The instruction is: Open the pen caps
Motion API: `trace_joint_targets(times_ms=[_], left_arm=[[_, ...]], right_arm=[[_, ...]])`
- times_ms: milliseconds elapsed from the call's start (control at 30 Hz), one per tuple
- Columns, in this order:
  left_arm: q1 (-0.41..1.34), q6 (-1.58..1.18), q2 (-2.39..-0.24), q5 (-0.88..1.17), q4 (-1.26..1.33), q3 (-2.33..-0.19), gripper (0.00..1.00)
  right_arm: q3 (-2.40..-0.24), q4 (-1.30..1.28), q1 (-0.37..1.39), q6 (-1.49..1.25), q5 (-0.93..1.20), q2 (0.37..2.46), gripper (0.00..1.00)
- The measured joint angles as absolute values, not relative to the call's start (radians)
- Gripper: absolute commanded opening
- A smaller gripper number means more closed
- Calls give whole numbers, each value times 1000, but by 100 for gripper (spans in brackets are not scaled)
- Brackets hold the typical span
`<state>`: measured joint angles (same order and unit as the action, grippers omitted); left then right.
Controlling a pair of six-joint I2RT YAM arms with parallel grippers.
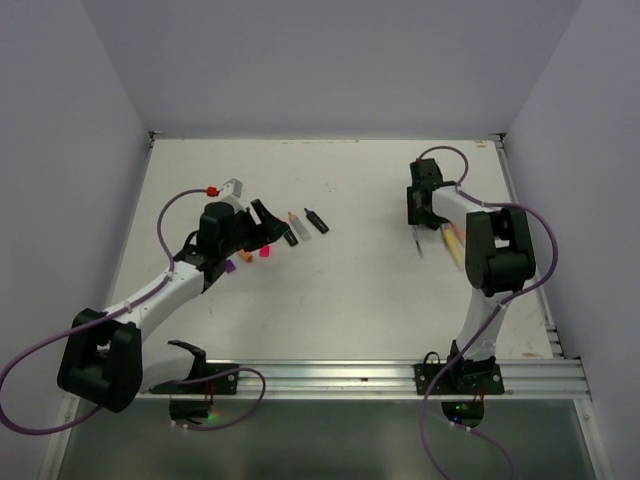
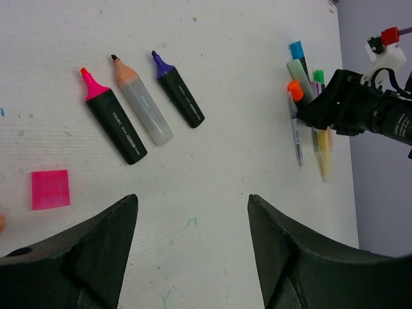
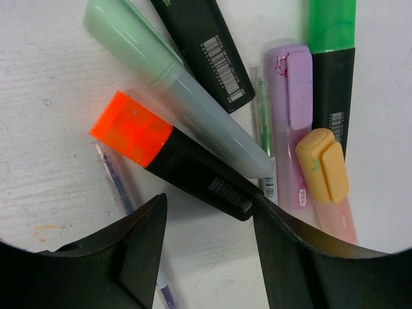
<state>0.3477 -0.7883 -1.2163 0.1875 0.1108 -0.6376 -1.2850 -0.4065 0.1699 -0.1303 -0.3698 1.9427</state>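
Right gripper open, empty; orange cap just ahead, left of centre. Left gripper open, empty; loose pink cap off left.

Black highlighter bodies bear barcodes; no lettering is legible.

The desk is matt white, faintly grained. The orange pen cap is translucent glossy plastic, the mint cap smooth satin plastic, the black highlighter body matt.
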Motion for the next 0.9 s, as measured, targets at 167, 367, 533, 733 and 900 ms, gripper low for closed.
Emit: trace_joint_targets(times_ms=[167,367,533,733,900], left_arm=[[348,-788,-1219,187,112,-638,72],[348,-788,-1237,188,112,-638,72],[348,-785,-1248,191,112,-646,72],[348,-781,-1249,192,116,-651,72],[348,-781,-1251,199,117,-651,72]], right_arm=[[-1293,-392,168,-123,-364,1951,59],[-1314,-381,159,-118,-347,1970,59],[-1332,-374,151,-112,-339,1985,58],[-1335,-363,146,-110,-307,1990,50],[-1327,-351,144,-110,-285,1988,45]])
